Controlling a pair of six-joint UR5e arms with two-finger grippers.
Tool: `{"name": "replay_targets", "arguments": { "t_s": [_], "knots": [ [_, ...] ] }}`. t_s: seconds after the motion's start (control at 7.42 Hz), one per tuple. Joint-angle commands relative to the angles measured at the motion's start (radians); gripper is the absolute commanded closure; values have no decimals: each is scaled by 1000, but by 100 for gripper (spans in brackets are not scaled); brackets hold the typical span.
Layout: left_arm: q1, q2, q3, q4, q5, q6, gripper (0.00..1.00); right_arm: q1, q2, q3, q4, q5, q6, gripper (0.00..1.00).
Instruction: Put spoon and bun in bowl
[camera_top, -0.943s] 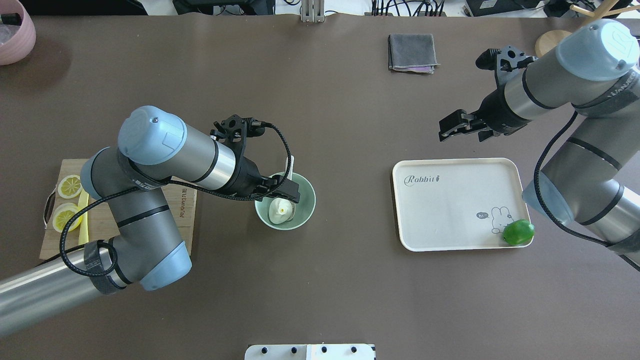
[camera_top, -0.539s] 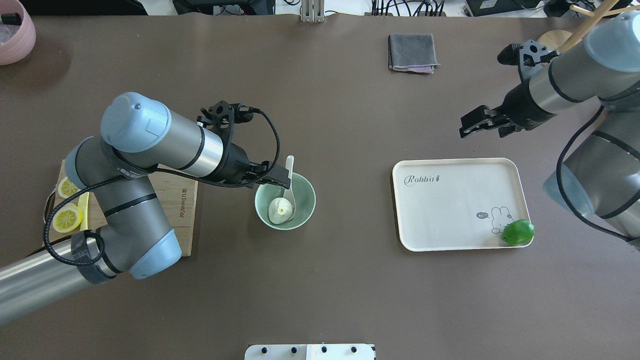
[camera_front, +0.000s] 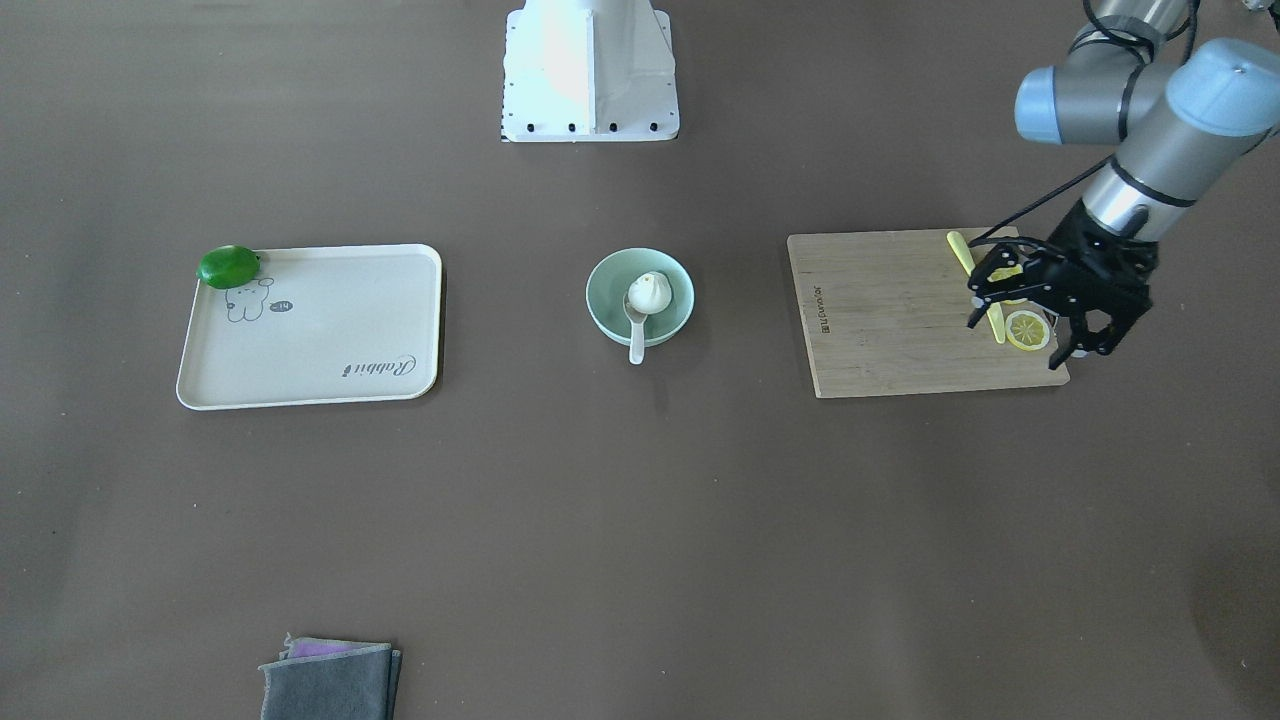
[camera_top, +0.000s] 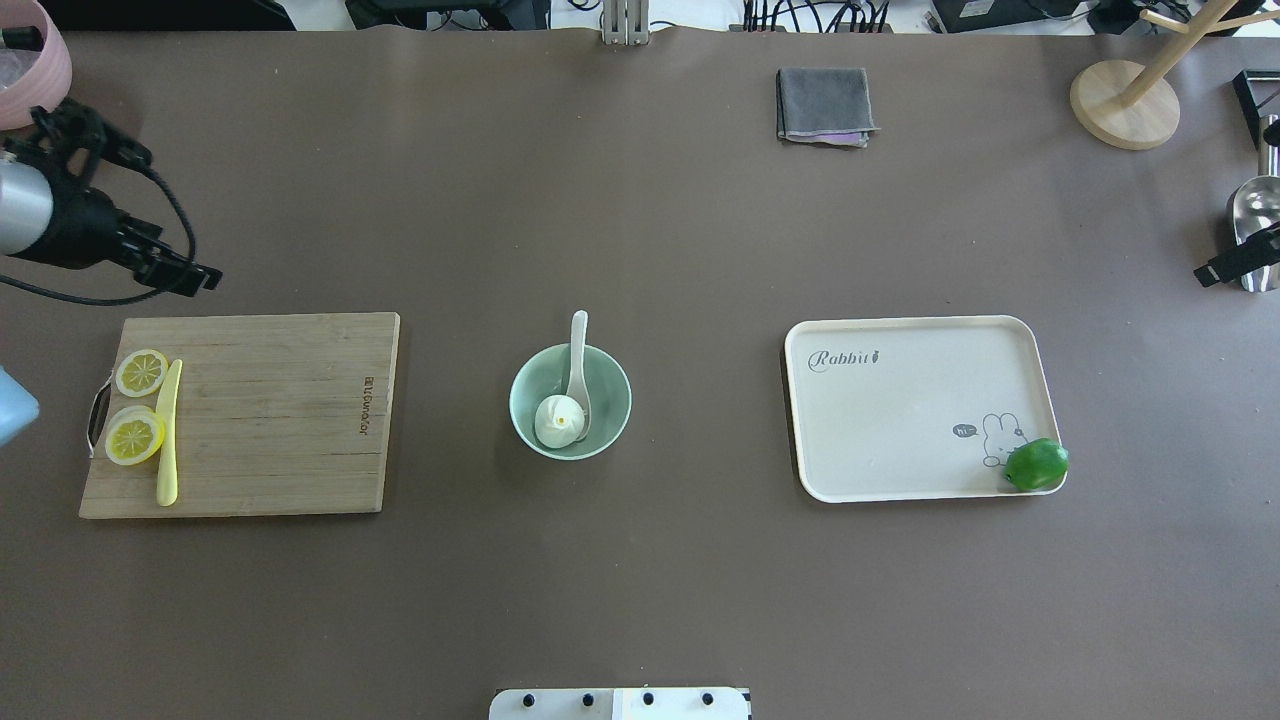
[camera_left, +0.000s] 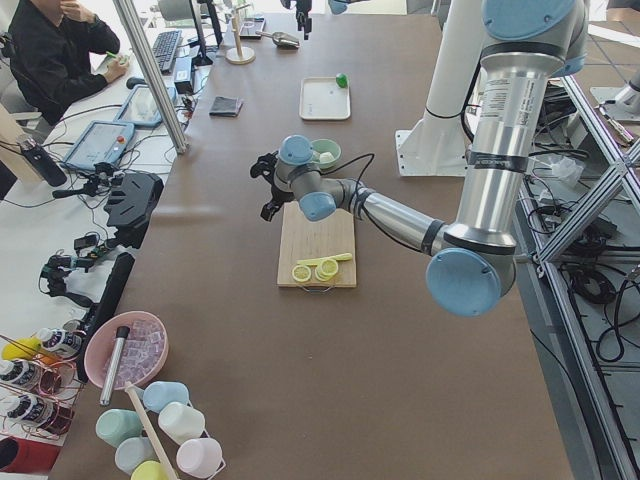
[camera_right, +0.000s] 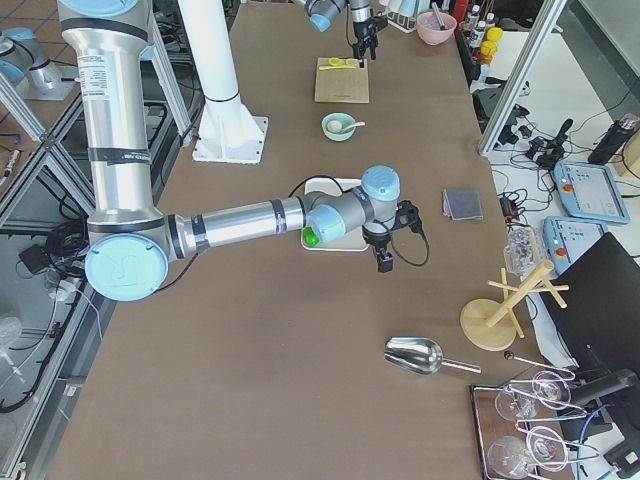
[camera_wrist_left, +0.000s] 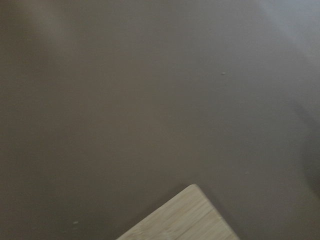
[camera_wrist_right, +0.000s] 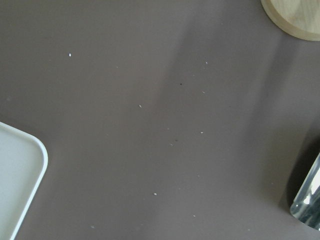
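Note:
The mint-green bowl (camera_top: 606, 384) stands at the table's middle. The white bun (camera_top: 557, 421) lies inside it. The white spoon (camera_top: 578, 352) rests with its scoop in the bowl next to the bun and its handle sticking out over the far rim. All three also show in the front-facing view: bowl (camera_front: 674, 283), bun (camera_front: 648, 292), spoon (camera_front: 636, 342). My left gripper (camera_front: 1014, 342) is open and empty above the outer end of the cutting board, far from the bowl; in the overhead view it (camera_top: 198, 277) is at the left edge. My right gripper (camera_top: 1234, 266) barely shows at the right edge; it is empty, but I cannot tell whether it is open.
A wooden cutting board (camera_top: 270, 420) with lemon slices (camera_top: 135, 437) and a yellow knife (camera_top: 167, 440) lies left of the bowl. A cream tray (camera_top: 900, 420) with a green lime (camera_top: 1036, 465) lies right. A grey cloth (camera_top: 824, 104), a wooden stand (camera_top: 1122, 105) and a metal scoop (camera_top: 1255, 215) are at the back and right.
My left gripper has drawn away from the bowl to the table's left edge. My right arm has pulled out to the right edge. Spoon and bun stay in the bowl.

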Motion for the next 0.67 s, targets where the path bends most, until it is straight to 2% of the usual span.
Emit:
{"name": "replay_targets", "arguments": {
  "t_s": [0.0,0.13,0.27,0.4,0.54],
  "knots": [
    [-228,122,19,30,-104,93,2,53,-36,-62,7,-1,-51,0],
    [-285,171,28,15,-105,104,2,53,-30,-108,17,-8,-51,0],
    [-305,176,52,10,-96,104,2,53,-31,-125,13,-13,-42,0],
    [-333,178,72,12,-95,104,2,53,-27,-148,11,-66,-47,0],
    [-342,184,88,16,-94,104,2,74,-16,-148,4,-76,-54,0]
  ]
}}
